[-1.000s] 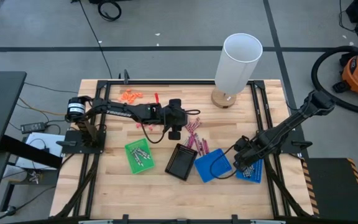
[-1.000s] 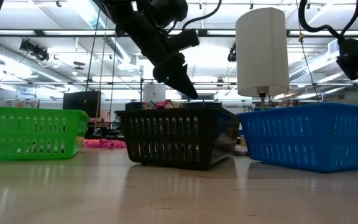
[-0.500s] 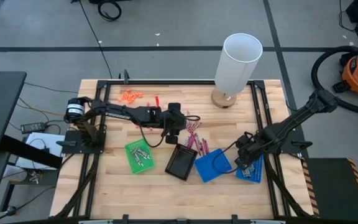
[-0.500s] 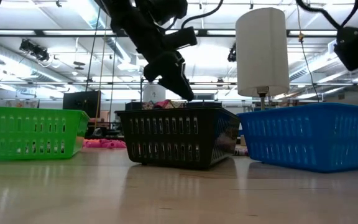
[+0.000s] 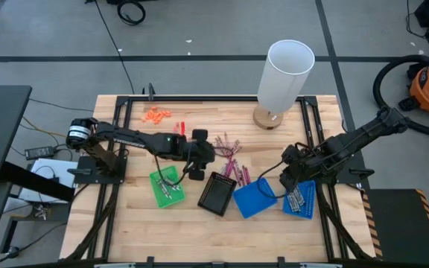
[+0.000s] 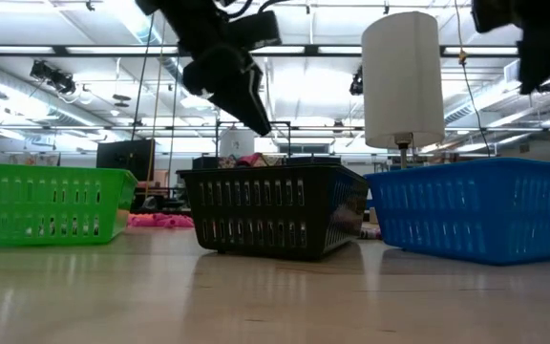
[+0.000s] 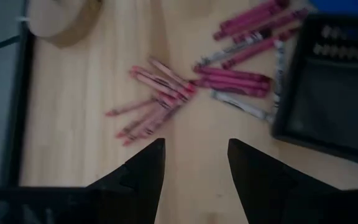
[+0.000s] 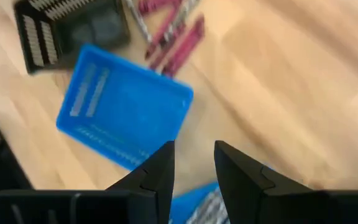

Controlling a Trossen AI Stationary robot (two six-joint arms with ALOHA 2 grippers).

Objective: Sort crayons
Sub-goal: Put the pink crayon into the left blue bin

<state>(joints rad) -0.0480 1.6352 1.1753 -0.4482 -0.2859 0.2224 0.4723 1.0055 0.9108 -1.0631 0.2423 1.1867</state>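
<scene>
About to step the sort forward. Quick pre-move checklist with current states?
1. Left gripper open and holding nothing: ok.
2. Right gripper open and holding nothing: ok.
3. Pink crayons loose on the wood ahead of the left gripper, nothing covering them: ok.
4. Black tray upright beside the blue tray: ok.
5. Green tray holds only grey crayons: cannot tell, too small.
6. White cylinder stands apart from both arms: ok.
</scene>
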